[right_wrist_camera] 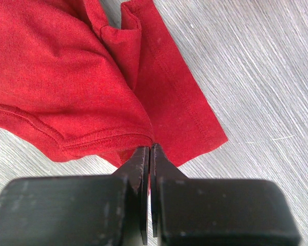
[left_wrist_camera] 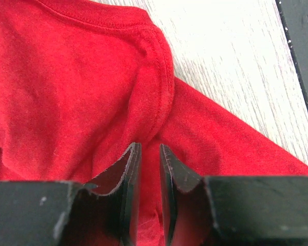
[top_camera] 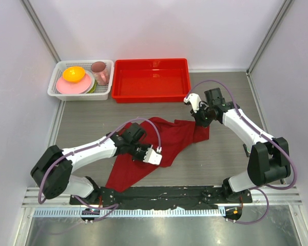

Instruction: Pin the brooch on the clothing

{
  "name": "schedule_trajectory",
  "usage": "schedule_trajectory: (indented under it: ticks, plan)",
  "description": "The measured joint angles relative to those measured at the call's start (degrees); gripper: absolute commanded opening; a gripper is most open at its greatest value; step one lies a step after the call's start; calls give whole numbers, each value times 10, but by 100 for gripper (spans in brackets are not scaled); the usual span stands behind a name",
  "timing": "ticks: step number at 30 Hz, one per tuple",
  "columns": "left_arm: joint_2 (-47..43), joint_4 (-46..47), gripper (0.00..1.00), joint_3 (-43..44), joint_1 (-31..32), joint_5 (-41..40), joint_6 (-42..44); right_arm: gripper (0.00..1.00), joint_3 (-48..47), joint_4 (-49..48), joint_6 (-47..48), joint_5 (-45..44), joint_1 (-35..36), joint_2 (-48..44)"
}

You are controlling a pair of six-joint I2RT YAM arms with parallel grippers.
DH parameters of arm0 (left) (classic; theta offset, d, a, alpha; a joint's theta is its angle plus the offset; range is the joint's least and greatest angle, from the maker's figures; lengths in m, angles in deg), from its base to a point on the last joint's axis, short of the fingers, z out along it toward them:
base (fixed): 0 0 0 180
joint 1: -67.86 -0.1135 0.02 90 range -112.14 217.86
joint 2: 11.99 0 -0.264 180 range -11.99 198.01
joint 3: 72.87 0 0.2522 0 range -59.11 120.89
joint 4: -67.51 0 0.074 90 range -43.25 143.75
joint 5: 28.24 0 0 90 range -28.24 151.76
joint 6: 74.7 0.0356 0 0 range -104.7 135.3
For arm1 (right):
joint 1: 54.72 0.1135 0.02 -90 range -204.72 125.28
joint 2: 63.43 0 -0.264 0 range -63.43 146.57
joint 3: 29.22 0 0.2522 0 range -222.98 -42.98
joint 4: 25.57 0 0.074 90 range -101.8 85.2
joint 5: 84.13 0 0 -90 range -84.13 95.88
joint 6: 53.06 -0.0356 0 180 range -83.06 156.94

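Left hand (left_wrist_camera: pixel 150 147) seemingly pinching shirt (left_wrist_camera: pixel 66 77) | right hand (right_wrist_camera: pixel 150 147) clenched on its edge

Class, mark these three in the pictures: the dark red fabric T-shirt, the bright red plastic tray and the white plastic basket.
dark red fabric T-shirt (top_camera: pixel 174 136): top view, middle of the cloth.
bright red plastic tray (top_camera: pixel 150 98): top view, near rim.
white plastic basket (top_camera: pixel 79 96): top view, near rim.

The T-shirt (top_camera: pixel 174 136) is dark red — one plain colour. The tray (top_camera: pixel 150 98) is brighter red; the table (top_camera: pixel 87 120) is grey, wood-grained.
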Motion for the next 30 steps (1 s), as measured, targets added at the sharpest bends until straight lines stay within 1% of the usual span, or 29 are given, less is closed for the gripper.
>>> schedule_trajectory:
  ticks: [3,7,12,20,23,29,30]
  plan:
    - [0,-3,28,8,0,3,1,1,0,0,0,0,0,0]
    - [4,-3,30,11,0,2,2,1,0,0,0,0,0,0]
    - [42,-2,32,16,-7,-7,13,1,0,0,0,0,0,4]
    - [91,6,33,24,-26,-17,19,1,0,0,3,0,0,5]
    - [100,7,31,34,-26,-17,19,1,0,0,4,0,0,6]
    - [115,6,18,50,-26,-19,16,1,0,1,4,0,0,6]
    - [116,6,14,52,-26,-20,16,1,0,1,5,0,0,5]
